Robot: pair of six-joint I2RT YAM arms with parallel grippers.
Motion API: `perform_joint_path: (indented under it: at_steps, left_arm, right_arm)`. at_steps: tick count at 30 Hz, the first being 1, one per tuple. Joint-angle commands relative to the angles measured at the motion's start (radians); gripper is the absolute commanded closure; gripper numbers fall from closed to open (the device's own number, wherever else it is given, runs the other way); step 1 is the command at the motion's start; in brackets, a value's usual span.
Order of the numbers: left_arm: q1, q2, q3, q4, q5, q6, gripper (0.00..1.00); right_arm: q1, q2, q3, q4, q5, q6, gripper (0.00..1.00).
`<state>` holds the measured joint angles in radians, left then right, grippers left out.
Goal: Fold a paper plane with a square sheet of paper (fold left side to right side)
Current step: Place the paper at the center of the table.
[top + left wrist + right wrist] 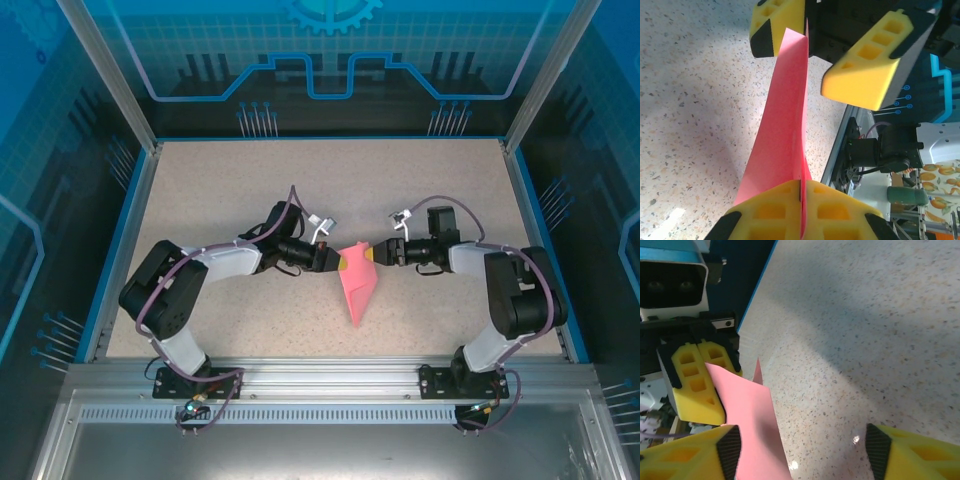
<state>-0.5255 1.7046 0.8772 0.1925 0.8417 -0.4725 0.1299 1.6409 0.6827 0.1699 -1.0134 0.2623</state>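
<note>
the pink-red paper (358, 285) hangs in the middle of the speckled desk (250, 190), held up between the two arms. from above it is a folded, tapering shape: broad at the top where the arms meet it, narrowing to a point aimed at the near edge of the desk. in the left wrist view the paper (782, 125) stands on edge as a long, narrow strip with a sharp straight fold line down its right side, its surface smooth and slightly bowed. the left jaws are clamped shut on its near end, their yellow pads (765, 210) pressed together with the sheet caught in the seam. the right jaws stand open at the far end: one yellow pad (772, 20) touches the paper's top corner, the other (865, 75) is well clear of it. in the right wrist view the paper (750, 415) lies just beside that arm's left pad (690, 455), and a small pointed corner sticks up above its upper edge.
</note>
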Motion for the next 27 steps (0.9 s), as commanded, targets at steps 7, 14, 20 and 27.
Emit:
perform_joint_path:
  at_steps: [7, 14, 20, 27]
  left_arm:
    - [0.005, 0.007, 0.023, -0.024, 0.040, 0.056, 0.98]
    - [0.006, 0.023, 0.051, -0.082, 0.008, 0.080, 0.95]
    - [0.008, -0.003, 0.102, -0.222, -0.102, 0.145, 0.71]
    - [-0.015, -0.172, 0.079, -0.354, -0.446, 0.198, 0.45]
  right_arm:
    - [0.003, 0.028, 0.031, -0.008, -0.099, -0.048, 0.57]
    - [0.004, -0.016, 0.021, -0.059, -0.053, -0.052, 0.92]
    - [0.027, -0.079, 0.009, -0.129, 0.050, -0.007, 1.00]
    - [0.034, -0.093, -0.007, -0.167, 0.199, 0.159, 1.00]
